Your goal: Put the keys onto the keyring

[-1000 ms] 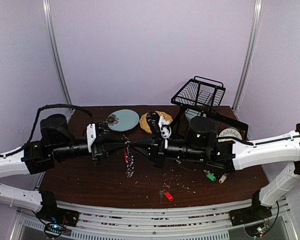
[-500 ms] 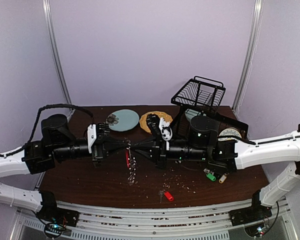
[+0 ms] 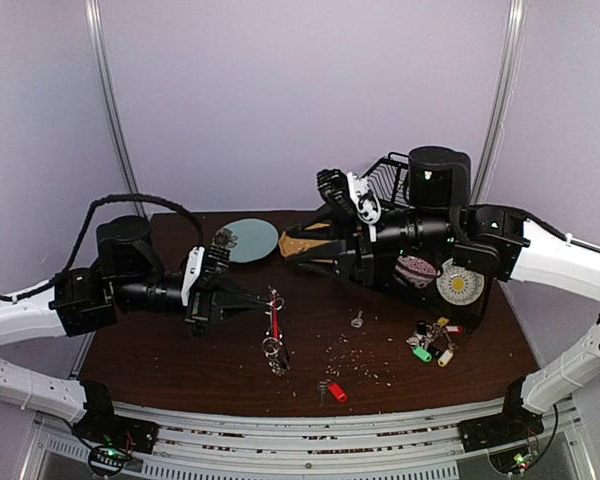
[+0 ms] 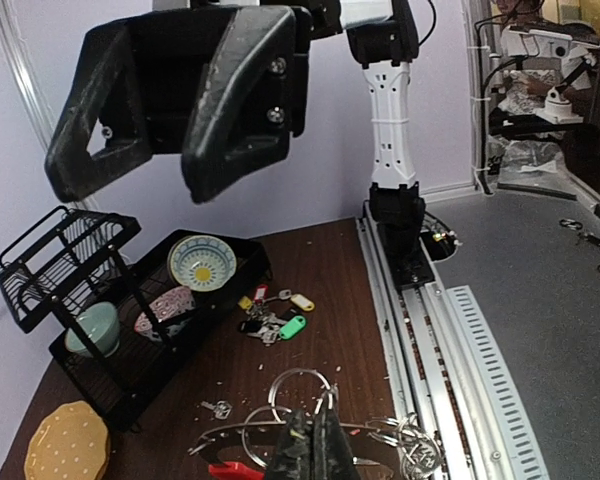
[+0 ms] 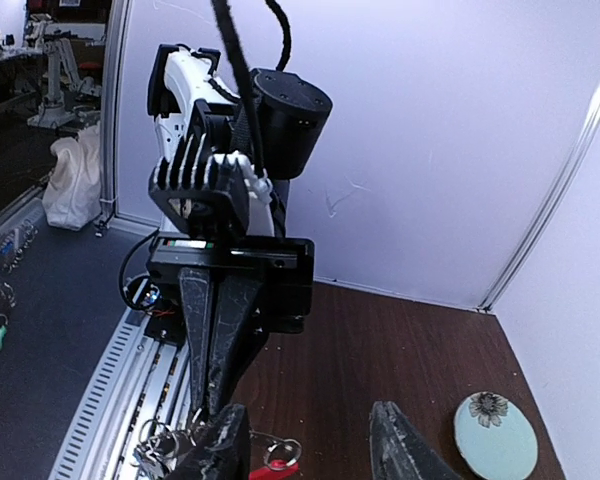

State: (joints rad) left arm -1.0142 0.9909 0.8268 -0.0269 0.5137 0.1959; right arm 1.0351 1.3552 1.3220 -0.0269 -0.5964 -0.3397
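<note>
Since a second ago the right gripper [image 3: 305, 250] has let go and pulled back up toward the upper middle of the overhead frame, and the left gripper [image 3: 263, 297] has stayed about where it was with the keyring [image 3: 274, 330], so the two arms no longer meet nose to nose at the centre.

That keyring now hangs from the left gripper just left of centre, its red sleeve [image 3: 275, 322] pointing down and a small cluster of rings and metal dangling below it, close over the dark table [image 3: 180, 365]. From the left wrist the fingers [image 4: 315, 445] are pinched tight together on the wire loop [image 4: 300, 385], with the red sleeve at the bottom edge of that frame. The right gripper's jaws stand apart, holding nothing; from the left wrist it looms large in the upper left.

One loose silver key [image 3: 357, 320] lies on the table right of centre. Another key with a red tag [image 3: 332, 390] lies near the front edge, lower centre. Crumbs are scattered between them. A bunch of keys with green, yellow and red tags [image 3: 430, 345] sits toward the right. Behind it stands a black wire rack [image 4: 100, 330] holding a patterned plate [image 4: 202, 260] and a pale green bowl [image 4: 90, 328]. A light blue plate [image 3: 248, 240] and a tan round mat [image 4: 65, 445] lie at the back.
</note>
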